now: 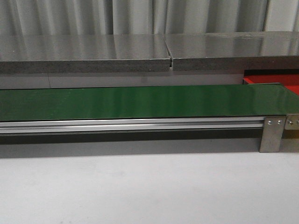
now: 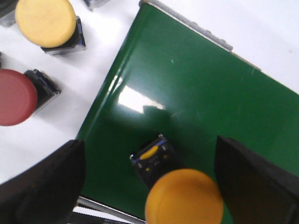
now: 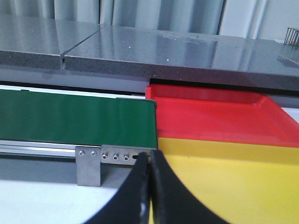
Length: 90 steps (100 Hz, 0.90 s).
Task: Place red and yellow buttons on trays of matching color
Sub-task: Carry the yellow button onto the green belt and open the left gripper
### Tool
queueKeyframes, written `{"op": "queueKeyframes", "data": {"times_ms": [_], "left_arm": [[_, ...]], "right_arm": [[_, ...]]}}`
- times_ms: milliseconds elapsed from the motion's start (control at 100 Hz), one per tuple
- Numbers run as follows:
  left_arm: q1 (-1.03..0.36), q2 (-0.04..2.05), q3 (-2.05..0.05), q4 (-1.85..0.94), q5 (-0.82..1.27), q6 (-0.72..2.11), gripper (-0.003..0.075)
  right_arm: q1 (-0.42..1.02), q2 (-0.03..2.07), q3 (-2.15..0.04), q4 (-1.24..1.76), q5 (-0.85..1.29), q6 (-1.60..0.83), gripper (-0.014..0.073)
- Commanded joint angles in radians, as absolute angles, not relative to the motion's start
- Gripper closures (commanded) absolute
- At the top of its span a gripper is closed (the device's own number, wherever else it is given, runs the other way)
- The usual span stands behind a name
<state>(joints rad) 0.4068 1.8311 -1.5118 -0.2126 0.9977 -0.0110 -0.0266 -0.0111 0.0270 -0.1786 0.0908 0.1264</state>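
Yellow button (image 2: 183, 198) cut off between hand (image 2: 149, 186) fingers.

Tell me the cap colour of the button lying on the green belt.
Yellow-orange; the button shows best in the left wrist view, between the open fingers.

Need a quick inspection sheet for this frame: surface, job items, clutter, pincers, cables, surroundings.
Surface: white table carrying a long green belt on an aluminium rail.
Job's things: yellow button lying on the belt; spare yellow button and red button on the table beside the belt. Red tray and yellow tray sit side by side at the belt's end.
Clutter: nothing seen.
Pincers: left pincer open, its fingers either side of the yellow button; right pincer shut, holding nothing, near the yellow tray.
Cables: nothing seen.
Surroundings: grey shelf behind the belt, curtain behind it.
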Motion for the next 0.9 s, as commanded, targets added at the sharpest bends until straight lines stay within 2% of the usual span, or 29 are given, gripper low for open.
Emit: {"op": "queueKeyframes", "data": {"times_ms": [0,490,890], "left_arm": [[0.402,1.754,-1.546,-0.237,0.944,-0.027,0.0153],[0.591,1.788,-1.546,-0.275,1.019,-0.231,0.0153],[0.602,1.896,-1.553,-0.243,0.971,-0.272,0.0153]], "right_arm": [[-0.025,-0.026,0.017,-0.181,0.017,0.126,0.0661],[-0.025,-0.026,0.017,-0.181,0.017,0.126,0.0661],[-0.025,-0.026,0.017,-0.181,0.017,0.126,0.0661]]}}
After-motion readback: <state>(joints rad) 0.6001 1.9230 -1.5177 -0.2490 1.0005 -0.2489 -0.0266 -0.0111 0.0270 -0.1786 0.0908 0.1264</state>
